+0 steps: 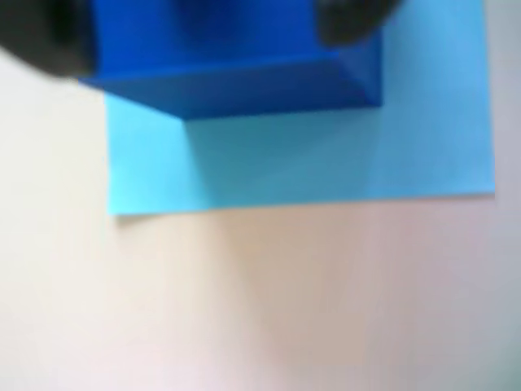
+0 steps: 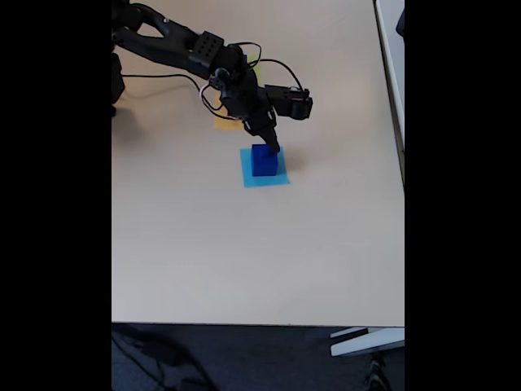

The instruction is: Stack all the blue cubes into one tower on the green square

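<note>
— Pale beige tabletop (image 2: 244, 252); what sits on it?
— One solid dark blue cube (image 2: 264, 160), on the light blue square (image 2: 279, 180).
— And your arm?
— Mine reaches in from upper left, bent down, my hand (image 2: 272, 147) opening at that cube's top (image 1: 203, 32).
</note>
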`<state>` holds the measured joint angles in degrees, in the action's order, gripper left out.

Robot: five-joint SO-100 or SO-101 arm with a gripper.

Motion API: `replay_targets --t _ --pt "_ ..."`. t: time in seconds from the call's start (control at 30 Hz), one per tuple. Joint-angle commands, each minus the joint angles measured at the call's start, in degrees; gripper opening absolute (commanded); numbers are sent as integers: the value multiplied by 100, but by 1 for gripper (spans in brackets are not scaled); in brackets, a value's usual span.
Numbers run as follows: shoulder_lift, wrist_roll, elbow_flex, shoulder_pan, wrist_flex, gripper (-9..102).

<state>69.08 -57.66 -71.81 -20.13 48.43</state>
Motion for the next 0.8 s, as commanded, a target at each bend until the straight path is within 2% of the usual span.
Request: replay_targets --t 0.0,0.1,0.2,0.33,0.5,0.63,0.77 --pt "844 220 272 290 -264 12" --pt "1213 448 360 756 -492 13" --pt "1204 193 703 1204 -422 13" --pt "1125 -914 686 1749 -53 13" --pt "993 -2909 211 2461 686 13" --pt "967 -4025 -413 2971 773 13" --pt "844 -4667 -791 3349 694 13"
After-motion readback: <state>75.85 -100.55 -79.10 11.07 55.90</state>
